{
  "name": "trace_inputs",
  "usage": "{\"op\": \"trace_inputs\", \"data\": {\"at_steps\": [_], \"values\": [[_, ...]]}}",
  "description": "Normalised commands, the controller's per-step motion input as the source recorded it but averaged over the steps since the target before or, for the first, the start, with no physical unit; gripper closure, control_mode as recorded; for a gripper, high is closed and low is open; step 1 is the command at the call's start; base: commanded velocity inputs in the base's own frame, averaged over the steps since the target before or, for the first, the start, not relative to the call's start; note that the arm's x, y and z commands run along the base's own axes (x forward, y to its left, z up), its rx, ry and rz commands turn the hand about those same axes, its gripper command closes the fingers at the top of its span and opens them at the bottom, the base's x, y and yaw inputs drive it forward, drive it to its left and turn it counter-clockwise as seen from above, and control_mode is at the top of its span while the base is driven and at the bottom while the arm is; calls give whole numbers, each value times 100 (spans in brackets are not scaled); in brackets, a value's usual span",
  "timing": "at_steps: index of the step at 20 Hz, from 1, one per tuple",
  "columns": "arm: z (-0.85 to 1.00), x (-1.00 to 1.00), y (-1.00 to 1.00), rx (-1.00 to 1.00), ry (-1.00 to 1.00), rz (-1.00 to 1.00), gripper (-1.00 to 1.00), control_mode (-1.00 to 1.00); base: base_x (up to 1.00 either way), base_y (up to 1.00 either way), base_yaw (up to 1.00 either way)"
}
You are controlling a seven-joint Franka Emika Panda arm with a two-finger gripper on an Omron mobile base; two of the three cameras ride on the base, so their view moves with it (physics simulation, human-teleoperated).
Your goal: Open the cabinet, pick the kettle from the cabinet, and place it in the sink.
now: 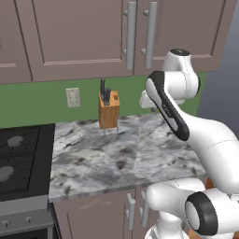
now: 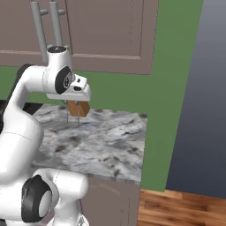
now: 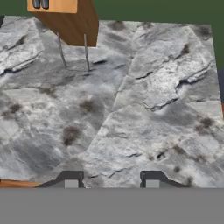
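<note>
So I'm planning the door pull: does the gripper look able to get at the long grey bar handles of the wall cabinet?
Probably yes: the long grey bar handles hang unobstructed above the white arm, though the gripper now faces the marble counter.

arm: raised from the base, bent at the elbow, wrist level | tool [image 3: 112, 181]: points down over the tabletop [image 3: 144, 109], jaws parted with a clear gap, nothing between the fingertips [image 3: 71, 180]

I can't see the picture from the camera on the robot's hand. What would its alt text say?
Looking down on a grey-and-white marble countertop, with the two dark fingertips of the robot's gripper spread apart at the bottom edge and nothing between them. A wooden knife block on thin metal legs stands at the top left, against a green wall.
</note>
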Motion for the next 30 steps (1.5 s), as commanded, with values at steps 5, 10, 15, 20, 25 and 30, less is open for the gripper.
{"op": "trace_inputs", "data": {"at_steps": [5, 10, 15, 20, 25, 30], "values": [[-2, -15, 0, 0, 0, 0, -100, -100, 0, 0, 0], [1, -35, 2, 0, -26, 0, -100, -100, 0, 0, 0], [22, -30, 8, 0, -37, 0, -100, -100, 0, 0, 0], [39, -15, 8, 0, -34, 0, -100, -100, 0, 0, 0], [48, -2, 5, 0, -19, 0, -100, -100, 0, 0, 0], [50, 0, 2, 0, -6, 0, -100, -100, 0, 0, 0]]}}
